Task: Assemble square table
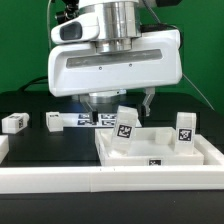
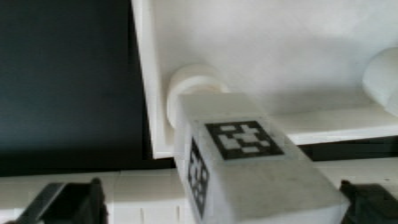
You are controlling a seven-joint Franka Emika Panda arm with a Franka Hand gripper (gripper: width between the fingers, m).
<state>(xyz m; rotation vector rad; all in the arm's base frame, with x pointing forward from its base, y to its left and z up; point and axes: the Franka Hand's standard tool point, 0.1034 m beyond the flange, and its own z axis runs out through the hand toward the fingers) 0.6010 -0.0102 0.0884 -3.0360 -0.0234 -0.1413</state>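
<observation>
The large white square plastic slab with a raised rim (image 1: pixel 118 160) lay on the black counter (image 1: pixel 40 141), toward 4 o'clock in the exterior view. A small white tagged leg (image 1: pixel 125 122) (image 2: pixel 240 150) stood at its 8 o'clock corner and a second leg (image 1: pixel 185 126) at its 4 o'clock corner. The fingers (image 1: pixel 149 101) hung spread wide on either side of the first leg, holding nothing. Two loose legs (image 1: pixel 13 122) (image 1: pixel 53 120) lay toward 9 o'clock.

Bright even light, soft shadows; wrist view slightly blurred.
</observation>
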